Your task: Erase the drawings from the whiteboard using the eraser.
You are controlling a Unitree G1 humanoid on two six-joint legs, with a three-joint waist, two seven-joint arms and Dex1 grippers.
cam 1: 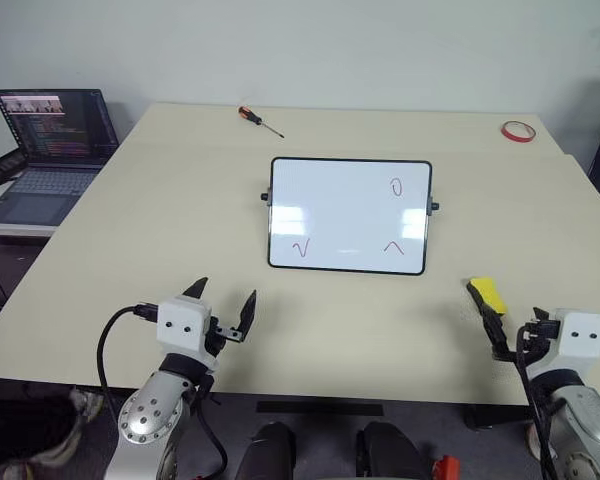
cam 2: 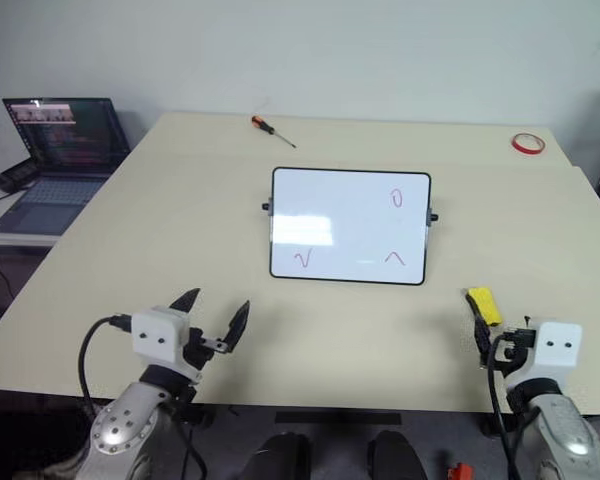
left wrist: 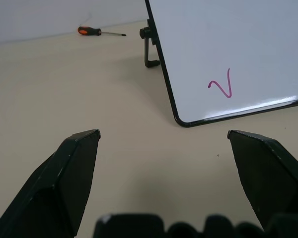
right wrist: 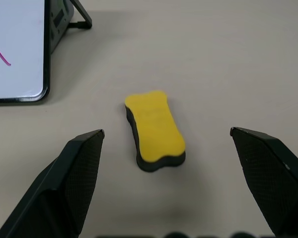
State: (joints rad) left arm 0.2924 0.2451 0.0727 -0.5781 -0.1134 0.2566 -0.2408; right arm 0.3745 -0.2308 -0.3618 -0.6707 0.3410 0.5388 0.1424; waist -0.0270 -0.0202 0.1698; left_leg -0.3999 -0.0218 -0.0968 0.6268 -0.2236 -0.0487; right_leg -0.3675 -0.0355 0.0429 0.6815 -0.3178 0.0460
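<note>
Eraser lay untouched before the right gripper.
Both the left gripper (cam 1: 223, 308) and right gripper (right wrist: 166, 136) were released; the yellow eraser (right wrist: 154, 130) sat right of the whiteboard (cam 1: 349, 214).

The 2 head views look forward and down from above the table (cam 1: 130, 260), taking in its whole top, with the whiteboard (cam 1: 350, 215) in the middle, out to the far wall. The left wrist view sits low and close to the tabletop, facing the whiteboard's near left corner. The right wrist view looks closely down on the eraser (right wrist: 155, 130) and shares the whiteboard's other near corner.
</note>
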